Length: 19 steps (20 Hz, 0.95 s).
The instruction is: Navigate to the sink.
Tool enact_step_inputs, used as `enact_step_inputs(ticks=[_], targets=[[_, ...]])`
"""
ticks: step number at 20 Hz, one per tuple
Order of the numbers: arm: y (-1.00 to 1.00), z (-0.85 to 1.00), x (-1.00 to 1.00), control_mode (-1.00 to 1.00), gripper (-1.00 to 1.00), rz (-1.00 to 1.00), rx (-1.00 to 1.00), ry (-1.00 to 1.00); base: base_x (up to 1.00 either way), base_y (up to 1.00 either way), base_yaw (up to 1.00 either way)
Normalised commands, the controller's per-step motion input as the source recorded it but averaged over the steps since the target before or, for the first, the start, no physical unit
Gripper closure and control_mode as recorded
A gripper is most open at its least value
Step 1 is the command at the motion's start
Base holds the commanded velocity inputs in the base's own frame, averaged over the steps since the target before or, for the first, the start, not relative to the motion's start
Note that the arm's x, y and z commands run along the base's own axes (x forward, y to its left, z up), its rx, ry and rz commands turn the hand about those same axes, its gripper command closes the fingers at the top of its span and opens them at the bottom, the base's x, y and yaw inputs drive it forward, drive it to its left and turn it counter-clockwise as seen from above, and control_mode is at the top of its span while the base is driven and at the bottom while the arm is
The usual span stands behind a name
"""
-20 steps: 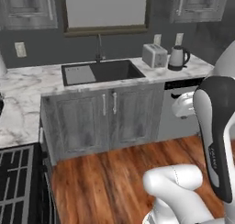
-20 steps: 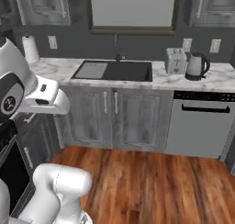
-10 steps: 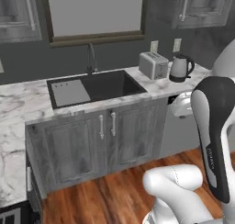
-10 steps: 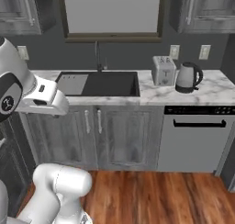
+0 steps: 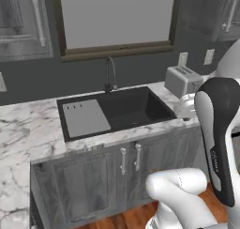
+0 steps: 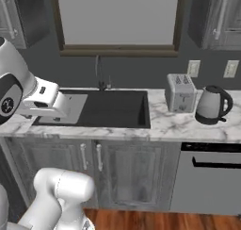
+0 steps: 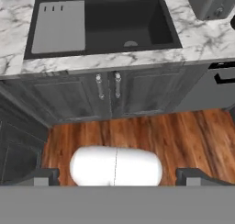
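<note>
Facing the sink (image 5: 123, 111) set in the marble counter (image 5: 28, 134) straight ahead of us, toaster (image 6: 181, 93) and kettle (image 6: 212, 105) to its right; our gripper (image 7: 118, 177) fingers stand wide apart, holding nothing

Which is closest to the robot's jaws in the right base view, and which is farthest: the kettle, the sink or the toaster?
1. Sink: at the left, just beside the jaws.
2. Toaster: to the right of the sink.
3. Kettle: farthest right, past the toaster.
</note>
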Motion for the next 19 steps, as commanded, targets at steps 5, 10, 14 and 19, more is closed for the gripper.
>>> enact_step_inputs(ticks=[5, 10, 14, 19], targets=[[0.00, 0.00, 0.00, 1.00, -1.00, 0.00, 0.00, 0.00, 0.91, -0.08, 0.19], [0.00, 0.00, 0.00, 1.00, -1.00, 0.00, 0.00, 0.00, 0.70, -0.24, 0.09], [0.00, 0.00, 0.00, 1.00, -1.00, 0.00, 0.00, 0.00, 0.52, -0.43, 0.00], [0.00, 0.00, 0.00, 1.00, -1.00, 0.00, 0.00, 0.00, 0.48, -0.38, 0.00]])
